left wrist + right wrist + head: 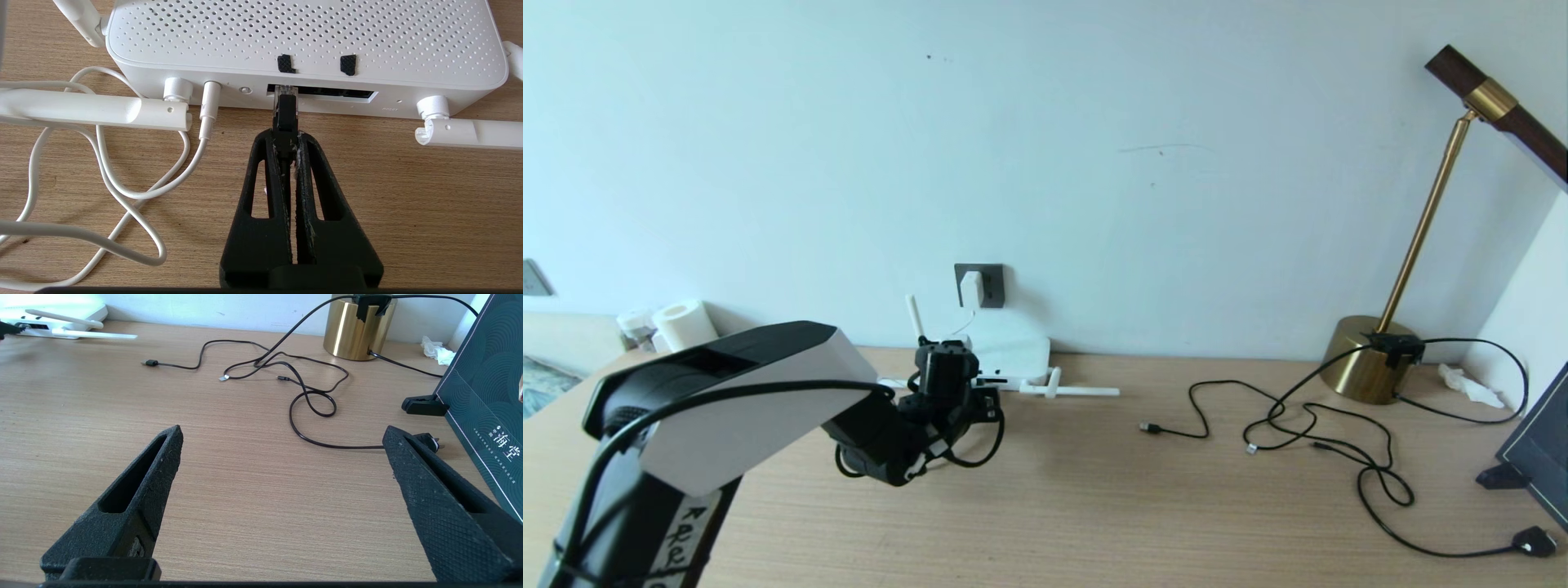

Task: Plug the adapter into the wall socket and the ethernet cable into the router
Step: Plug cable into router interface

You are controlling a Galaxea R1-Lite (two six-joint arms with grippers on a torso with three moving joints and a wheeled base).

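On the near right of the light wooden worktop (245,490), the right gripper (282,437) hovers with fingers spread wide, grasping nothing. Farther left, the left gripper (286,141) has its black fingers (304,163) clenched on the black ethernet cable (285,112), whose clear clip plug protrudes past the fingertips into the flat white router (302,41) port slot. Beyond, the small white adapter (970,288) sits in the dark grey wall socket (992,284).
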